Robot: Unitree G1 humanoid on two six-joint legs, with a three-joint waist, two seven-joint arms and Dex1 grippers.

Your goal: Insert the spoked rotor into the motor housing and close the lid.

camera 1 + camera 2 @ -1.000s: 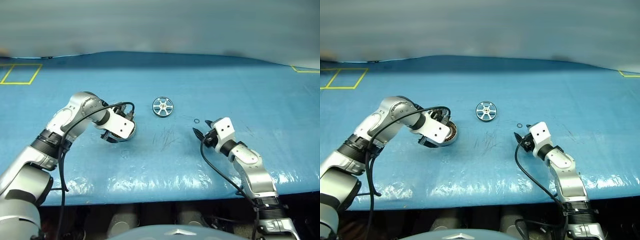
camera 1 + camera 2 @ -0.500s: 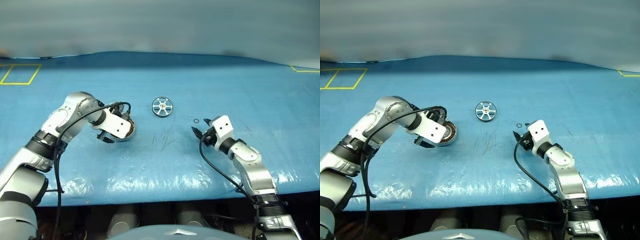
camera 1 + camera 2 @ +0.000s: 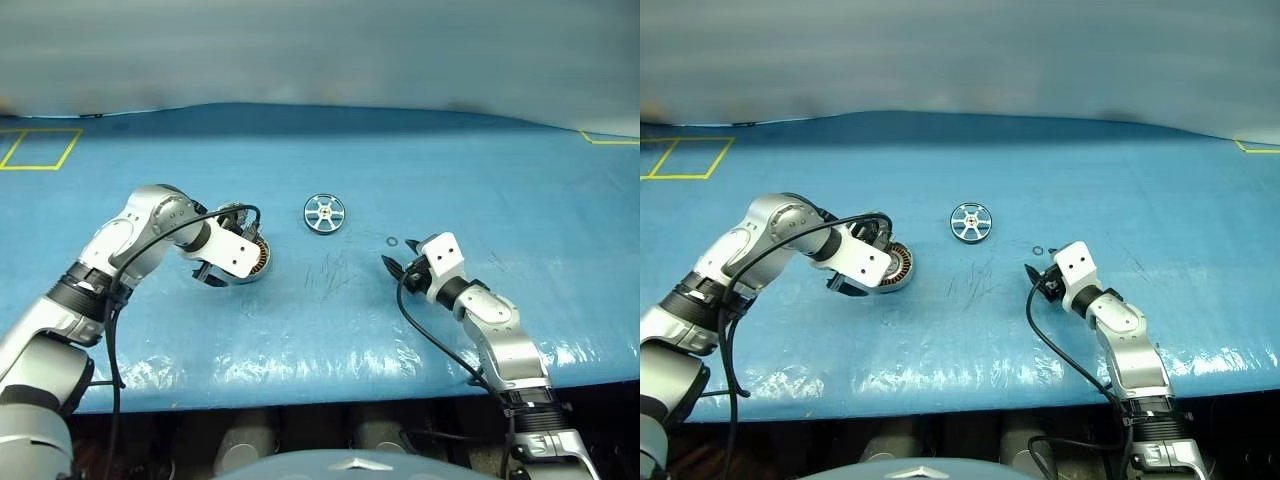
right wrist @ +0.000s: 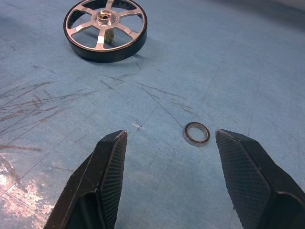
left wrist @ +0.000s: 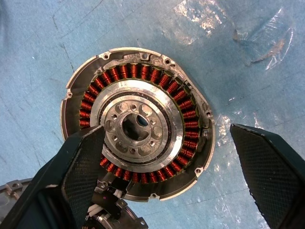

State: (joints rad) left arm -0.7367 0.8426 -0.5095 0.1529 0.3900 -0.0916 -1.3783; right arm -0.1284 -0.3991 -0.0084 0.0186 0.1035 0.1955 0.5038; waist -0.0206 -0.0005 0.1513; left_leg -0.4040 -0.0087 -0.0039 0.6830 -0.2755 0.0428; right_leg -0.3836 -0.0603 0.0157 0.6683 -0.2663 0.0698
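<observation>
The spoked rotor (image 3: pixel 325 213) lies untouched beside the motor housing (image 5: pixel 138 124), over which the left gripper (image 5: pixel 167 186) has settled fingers apart; right gripper (image 4: pixel 167 171) fingers apart, empty.

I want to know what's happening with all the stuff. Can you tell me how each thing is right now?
Motor housing: uncovered, copper windings showing, no rotor inside.
Spoked rotor: lying flat on the blue table, not held.
Small ring: lying loose.
Left gripper: open above the housing.
Right gripper: open, empty.
</observation>
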